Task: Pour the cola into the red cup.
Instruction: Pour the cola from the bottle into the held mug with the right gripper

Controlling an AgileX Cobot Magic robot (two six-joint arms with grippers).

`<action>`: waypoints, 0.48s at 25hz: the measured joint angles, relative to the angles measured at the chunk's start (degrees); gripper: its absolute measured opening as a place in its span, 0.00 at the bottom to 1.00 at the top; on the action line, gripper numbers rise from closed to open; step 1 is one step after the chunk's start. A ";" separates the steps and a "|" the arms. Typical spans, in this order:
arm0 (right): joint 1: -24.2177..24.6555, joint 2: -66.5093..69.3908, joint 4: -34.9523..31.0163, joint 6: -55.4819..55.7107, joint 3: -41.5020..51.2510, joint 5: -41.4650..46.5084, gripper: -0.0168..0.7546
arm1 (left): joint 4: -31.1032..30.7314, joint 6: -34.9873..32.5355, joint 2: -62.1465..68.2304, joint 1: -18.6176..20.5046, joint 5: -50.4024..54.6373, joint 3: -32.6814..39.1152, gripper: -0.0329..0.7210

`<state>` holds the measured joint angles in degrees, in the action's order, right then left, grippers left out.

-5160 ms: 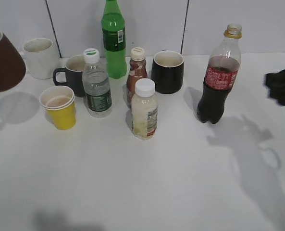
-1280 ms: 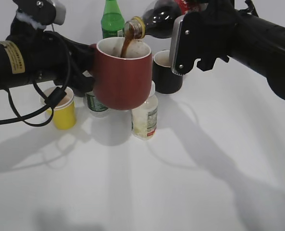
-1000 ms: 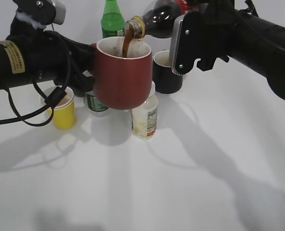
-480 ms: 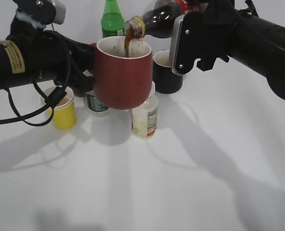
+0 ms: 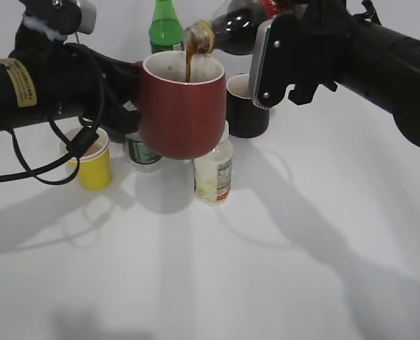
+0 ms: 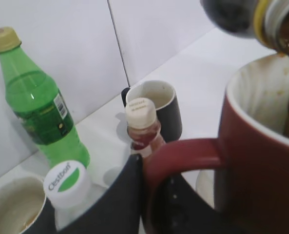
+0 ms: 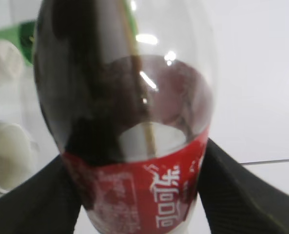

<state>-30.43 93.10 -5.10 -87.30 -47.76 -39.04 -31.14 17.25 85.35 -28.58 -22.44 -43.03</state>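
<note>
My left gripper (image 5: pixel 128 88) is shut on the handle of the red cup (image 5: pixel 181 106) and holds it in the air above the table. In the left wrist view the gripper (image 6: pixel 151 195) clamps the cup's handle (image 6: pixel 183 151). My right gripper (image 5: pixel 280 42) is shut on the cola bottle (image 5: pixel 231 25), tipped with its mouth over the cup. A dark stream of cola (image 5: pixel 188 65) runs into the cup. In the right wrist view the bottle (image 7: pixel 129 117) fills the frame, with the gripper (image 7: pixel 134 195) at its red label.
On the white table (image 5: pixel 266 248) stand a yellow paper cup (image 5: pixel 91 161), a green bottle (image 5: pixel 165 25), a clear water bottle (image 5: pixel 140 150), a white-capped bottle (image 5: pixel 213 170), a black mug (image 5: pixel 245 110) and a small brown bottle (image 6: pixel 143 126).
The red cup has risen slightly toward the bottle mouth. The cola keeps streaming into it. Both arms otherwise hold their places.
</note>
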 joint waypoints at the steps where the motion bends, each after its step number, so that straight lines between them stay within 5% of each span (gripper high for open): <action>1: 0.00 0.00 0.00 1.23 0.00 0.22 0.66 | 0.00 0.00 0.00 0.00 -0.27 -0.05 0.11; 9: 0.00 -0.24 3.18 26.33 0.00 2.80 0.66 | 0.38 -0.16 -2.89 1.91 -0.81 -2.08 0.11; 12: 0.82 -1.66 -1.48 40.89 0.00 4.29 0.66 | 1.27 -0.10 -4.66 5.68 -1.81 -1.86 0.11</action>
<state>-29.61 91.44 -6.58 -46.41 -47.76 -34.76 -29.87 17.15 80.69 -22.90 -24.25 -44.89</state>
